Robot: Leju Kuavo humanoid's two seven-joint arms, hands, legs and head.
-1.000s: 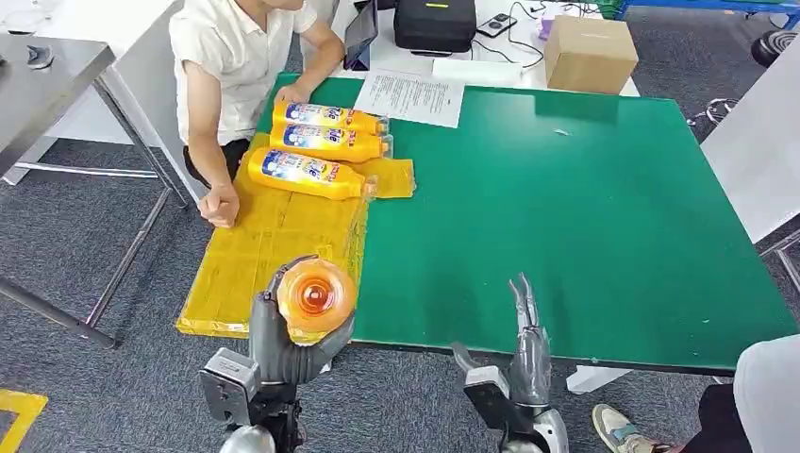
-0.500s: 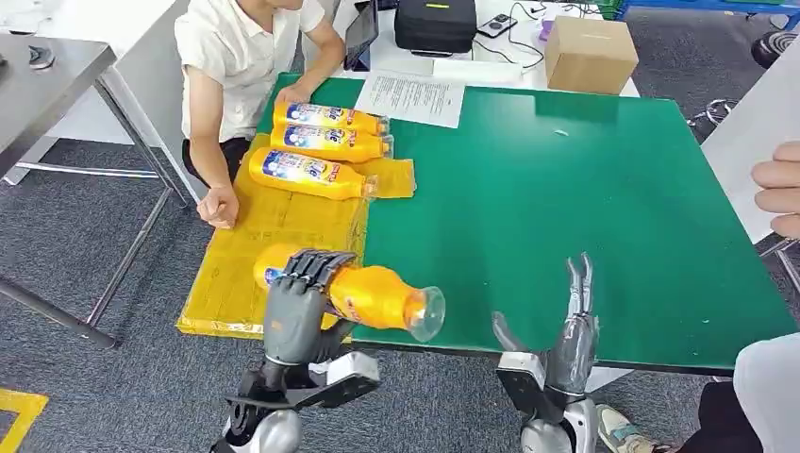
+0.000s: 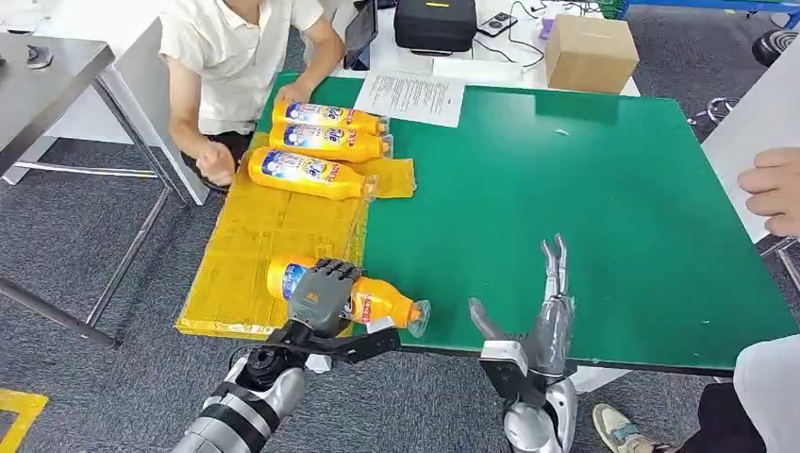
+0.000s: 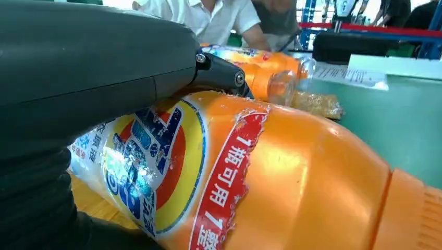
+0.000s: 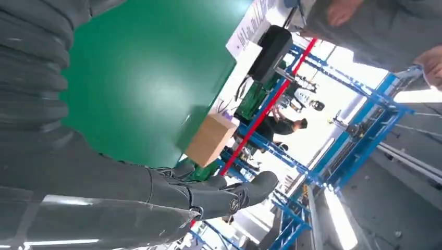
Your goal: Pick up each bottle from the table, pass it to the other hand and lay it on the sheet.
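My left hand grips an orange bottle lying on its side at the near edge of the yellow sheet, its clear cap over the green table. Close up in the left wrist view, the bottle shows its blue and red label under my dark fingers. Three more orange bottles lie side by side at the sheet's far end. Above the table's near edge, my right hand is open, fingers straight and holding nothing; its fingers are spread in the right wrist view.
A person in a white shirt sits at the far left corner, one hand by the far bottles. Papers, a cardboard box and a black bag lie at the far edge. Another person's hand shows at right.
My left hand has turned the bottle from upright to lying flat and lowered it onto the sheet's near edge. My right hand has risen and moved forward. The seated person's arm has drawn back.
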